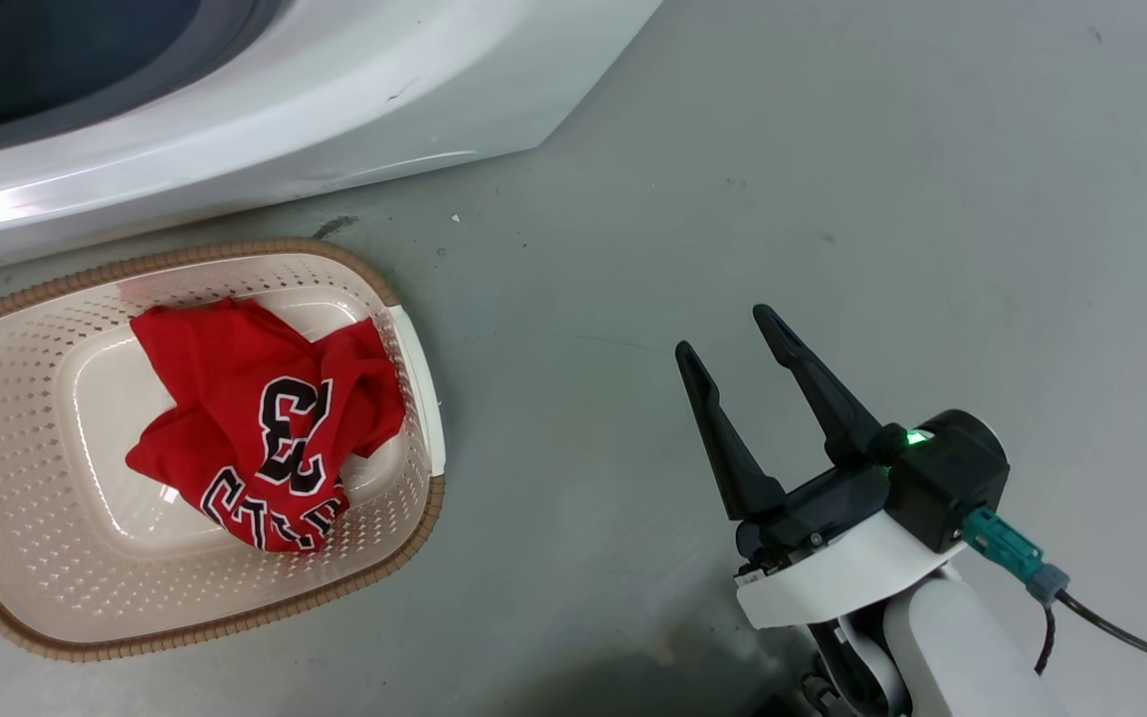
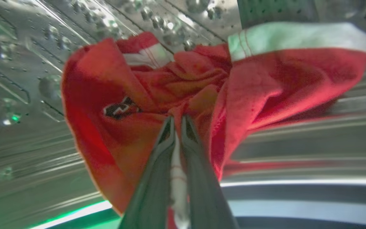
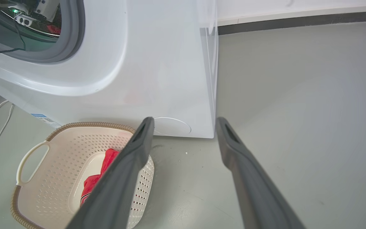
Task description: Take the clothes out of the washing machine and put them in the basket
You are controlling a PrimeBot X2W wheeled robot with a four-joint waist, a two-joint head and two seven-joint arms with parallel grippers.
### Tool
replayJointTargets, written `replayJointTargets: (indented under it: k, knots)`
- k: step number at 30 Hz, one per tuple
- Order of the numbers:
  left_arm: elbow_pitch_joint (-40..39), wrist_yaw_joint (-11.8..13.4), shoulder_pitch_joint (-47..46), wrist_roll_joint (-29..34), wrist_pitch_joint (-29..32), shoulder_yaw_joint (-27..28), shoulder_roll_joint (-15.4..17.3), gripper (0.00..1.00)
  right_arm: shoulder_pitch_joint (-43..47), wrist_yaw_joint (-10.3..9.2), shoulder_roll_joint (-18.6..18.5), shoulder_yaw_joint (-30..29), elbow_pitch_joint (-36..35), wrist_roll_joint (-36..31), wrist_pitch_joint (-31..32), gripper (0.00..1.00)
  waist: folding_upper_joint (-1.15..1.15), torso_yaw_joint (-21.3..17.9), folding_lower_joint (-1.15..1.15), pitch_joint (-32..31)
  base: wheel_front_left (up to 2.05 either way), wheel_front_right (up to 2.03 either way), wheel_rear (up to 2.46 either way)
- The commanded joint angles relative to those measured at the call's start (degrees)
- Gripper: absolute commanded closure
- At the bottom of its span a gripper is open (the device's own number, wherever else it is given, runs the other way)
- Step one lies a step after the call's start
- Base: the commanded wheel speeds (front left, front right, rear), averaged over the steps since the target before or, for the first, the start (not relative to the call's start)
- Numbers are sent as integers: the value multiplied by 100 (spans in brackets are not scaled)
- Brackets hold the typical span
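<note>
Left fingers (image 2: 171,130) pinching one red garment (image 2: 106,140) inside drum (image 2: 17,63); right fingers (image 1: 715,418) spread, empty; second garment (image 1: 225,378) in basket (image 1: 26,398).

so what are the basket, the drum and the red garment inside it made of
The basket: likely moulded plastic, matte cream, punched with holes, brown woven-look rim. The drum: looks like polished steel, mirror-bright and embossed. The garment, pinched in the left tool: soft knit fabric, probably mesh jersey; it folds and drapes.

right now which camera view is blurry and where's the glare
Left wrist view: motion-blurred, the left gripper shut on a red garment against the streaky steel drum; head view: sharp, glare on the white washing machine; right wrist view: sharp, evenly lit.
</note>
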Motion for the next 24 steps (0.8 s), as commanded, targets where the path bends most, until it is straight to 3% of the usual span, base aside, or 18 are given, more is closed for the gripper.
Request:
replayJointTargets:
  k: [1,12,24]
  knots:
    - [-290,250,201,41,-487,-16,78,100,-85,-4,13,-3,33,36,-32,0,0,23,-1,-68,0,0,0]
    - [-893,604,967,-443,-2333,311,-91,100,-25,-4,12,-167,96,-82,-28,0,0,142,-1,-641,0,0,0]
    - [-724,633,1759,-930,-4105,602,-352,100,273,-4,12,-315,97,-94,121,0,0,201,-1,-1516,0,0,0]
